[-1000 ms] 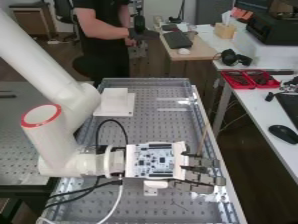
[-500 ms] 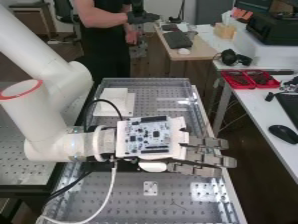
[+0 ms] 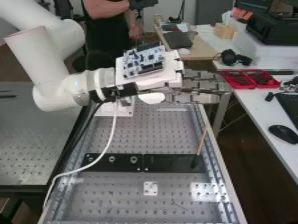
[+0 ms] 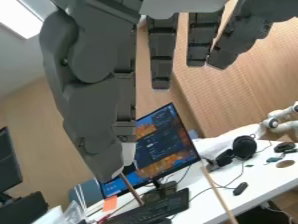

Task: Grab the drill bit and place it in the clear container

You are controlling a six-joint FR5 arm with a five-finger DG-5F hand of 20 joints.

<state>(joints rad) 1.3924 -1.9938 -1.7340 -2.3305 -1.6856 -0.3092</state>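
Robot hand [image 3: 196,87] raised over the table [image 3: 173,204], fingers straight, thumb and index finger closed on the drill bit. Lowering could snag the slack cable [image 3: 111,136] on the plate [image 3: 171,164].

From the high view's centre, two red trays [image 3: 239,87] lie at two o'clock on a white desk [image 3: 263,111], black headphones [image 3: 229,56] beyond them; a black mouse [image 3: 284,134] sits past three o'clock, a wooden box [image 3: 225,32] at one.
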